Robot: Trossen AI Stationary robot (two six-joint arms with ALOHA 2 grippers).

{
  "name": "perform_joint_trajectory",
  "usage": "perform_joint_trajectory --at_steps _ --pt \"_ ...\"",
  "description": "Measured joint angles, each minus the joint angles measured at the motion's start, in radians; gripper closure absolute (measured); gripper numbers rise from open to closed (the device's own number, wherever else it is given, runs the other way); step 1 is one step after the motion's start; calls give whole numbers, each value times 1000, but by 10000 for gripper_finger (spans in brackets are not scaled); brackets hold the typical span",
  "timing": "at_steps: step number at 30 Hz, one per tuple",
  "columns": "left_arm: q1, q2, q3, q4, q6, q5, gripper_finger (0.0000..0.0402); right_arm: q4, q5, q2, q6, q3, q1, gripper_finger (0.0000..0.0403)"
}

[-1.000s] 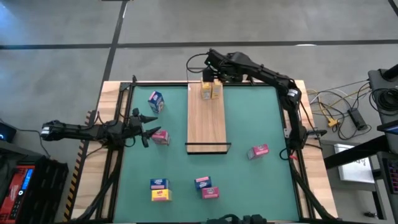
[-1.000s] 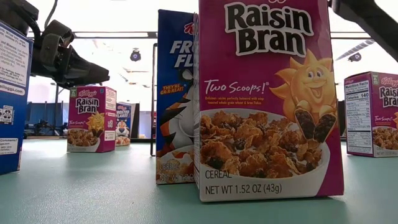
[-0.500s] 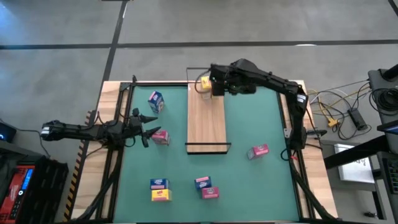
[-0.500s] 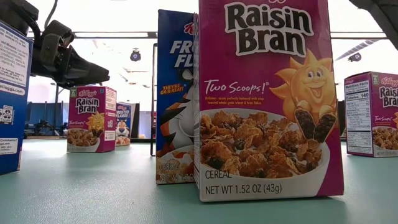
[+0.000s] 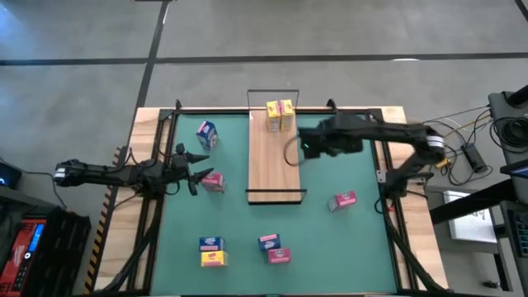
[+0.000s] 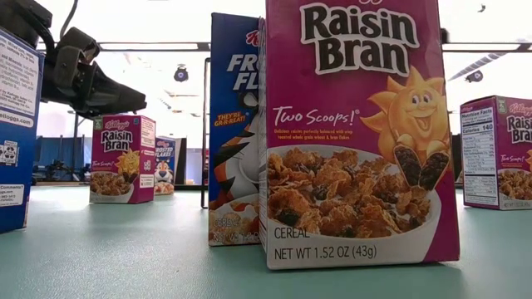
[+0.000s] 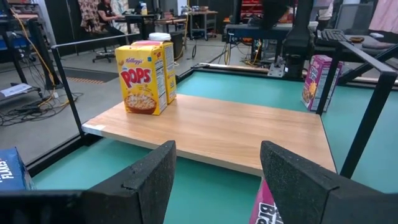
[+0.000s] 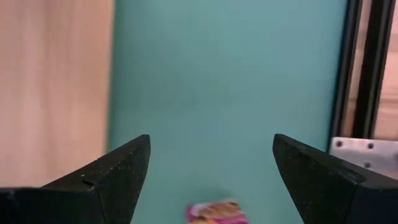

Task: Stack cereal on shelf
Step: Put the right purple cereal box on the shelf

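Black right gripper is hanging open and empty just off the shelf, over green table on the shelf's right side. It was at the shelf's far end a second ago, at the yellow boxes; now it's pulling back, and the boxes are standing alone there, side by side. Reading that as a placement finished and the arm heading for the next pick. Its wrist view is showing a pink box ahead, probably the one lying right of the shelf's near end.

Left gripper is waiting left of the shelf, fingers part open, held above the table, clear of the pink box there.

Shelf is holding only the yellow pair. The blue box and the blue, yellow and pink boxes beyond the near end are sitting on the table.
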Motion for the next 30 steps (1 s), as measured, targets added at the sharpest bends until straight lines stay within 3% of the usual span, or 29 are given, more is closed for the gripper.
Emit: perform_joint_trajectory --at_steps 8,14,21,30 --pt "0 2 0 0 0 0 184 98 -63 -249 -129 -271 123 71" --pt "0 2 0 0 0 0 184 202 -285 -326 -616 -406 171 45" --pt "0 3 0 0 0 0 184 217 -264 -365 -888 -497 178 38" --pt "0 3 0 0 0 0 184 246 -300 -396 -1001 -499 229 37"
